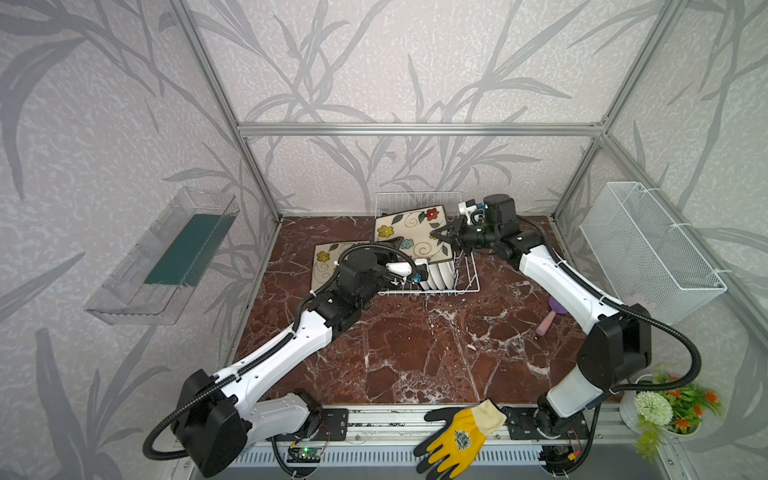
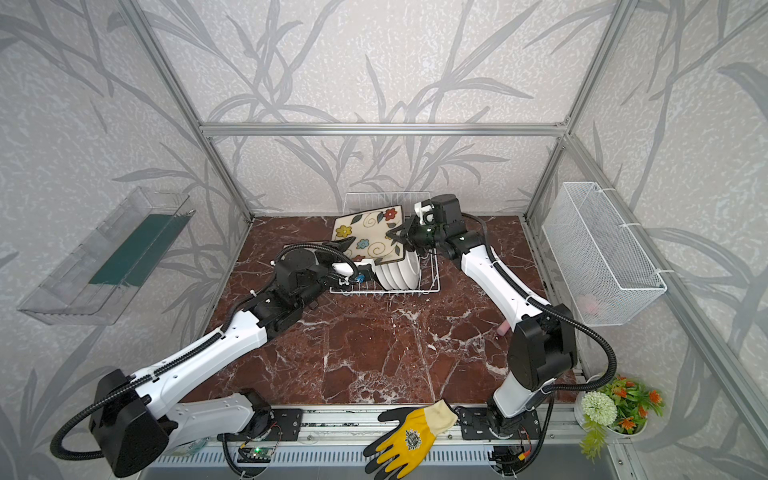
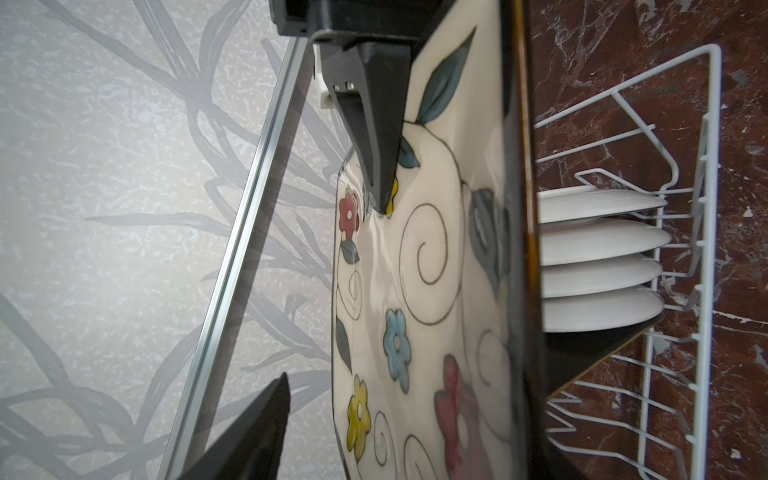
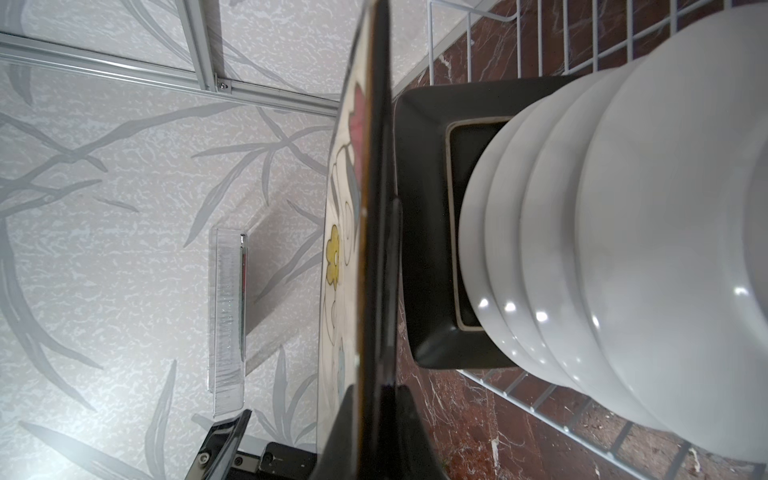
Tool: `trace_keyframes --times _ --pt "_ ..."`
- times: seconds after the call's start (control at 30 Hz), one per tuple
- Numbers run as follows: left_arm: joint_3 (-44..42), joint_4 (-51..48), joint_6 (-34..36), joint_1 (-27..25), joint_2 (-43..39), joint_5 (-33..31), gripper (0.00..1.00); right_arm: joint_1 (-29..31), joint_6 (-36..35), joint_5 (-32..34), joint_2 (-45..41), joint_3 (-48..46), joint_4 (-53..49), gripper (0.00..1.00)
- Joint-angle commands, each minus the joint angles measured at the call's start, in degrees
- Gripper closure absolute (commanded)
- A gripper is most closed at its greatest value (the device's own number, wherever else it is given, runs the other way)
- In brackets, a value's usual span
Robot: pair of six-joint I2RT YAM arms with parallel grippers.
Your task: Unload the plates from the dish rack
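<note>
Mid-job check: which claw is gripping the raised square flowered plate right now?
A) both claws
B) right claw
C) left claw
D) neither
B: the right claw pinches the square flowered plate by its edge above the dish rack, while the left claw stands open beside the plate's face.

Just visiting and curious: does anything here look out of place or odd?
A yellow work glove lies on the front rail, unrelated to dishes. One flowered plate hangs tilted over the rack, pinched at one edge by the right gripper.
</note>
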Motion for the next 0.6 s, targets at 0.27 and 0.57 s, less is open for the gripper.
trace_keyframes --times 0.27,0.57 --pt "0.64 3.70 -4.89 0.37 -4.30 -1.70 0.12 -3.14 4.22 -1.74 -5.60 -3.65 14.68 1.00" --pt "-0.63 0.71 -13.84 2.65 -8.63 -2.78 0.01 -4.67 3.15 -1.77 -6.96 -3.80 16.12 1.00"
